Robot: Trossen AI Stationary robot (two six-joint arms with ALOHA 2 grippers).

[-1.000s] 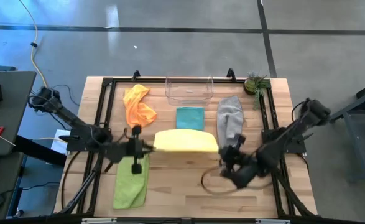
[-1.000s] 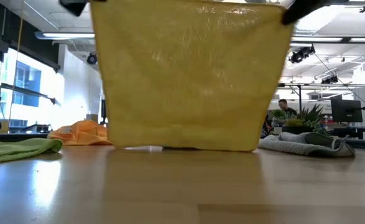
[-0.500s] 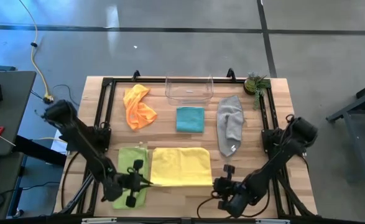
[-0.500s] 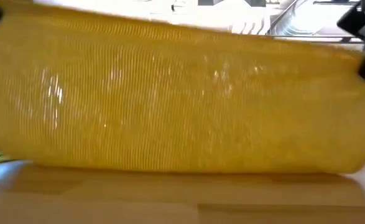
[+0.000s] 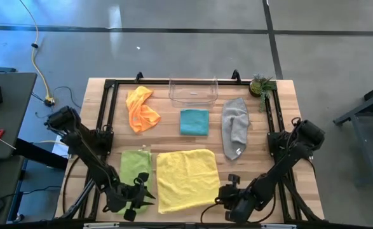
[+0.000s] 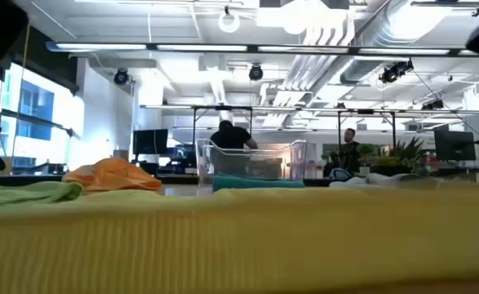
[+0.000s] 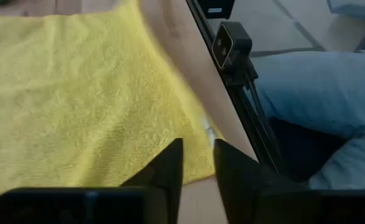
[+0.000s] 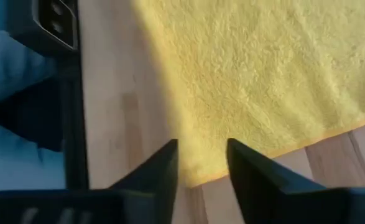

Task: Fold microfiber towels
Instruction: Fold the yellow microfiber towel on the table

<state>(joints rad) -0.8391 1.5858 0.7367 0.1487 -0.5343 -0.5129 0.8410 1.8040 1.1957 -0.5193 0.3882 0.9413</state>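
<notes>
- The yellow towel [image 5: 187,179] lies spread flat at the surface's [image 5: 269,165] six o'clock edge, laid out, I judge, for folding.
- The left pincer [image 7: 198,163] hovers over its seven o'clock corner, fingers slightly parted, holding nothing.
- The right pincer [image 8: 202,163] is at the five o'clock corner, fingers apart, empty.

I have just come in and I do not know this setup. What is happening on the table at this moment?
The two robot arms are folding small towels. The yellow towel lies spread flat at the near edge of the table. The left gripper and the right gripper are at its two near corners, jaws parted, so it looks just released. The lime green towel lies beside it. The orange towel, teal towel and grey towel wait farther back.
</notes>
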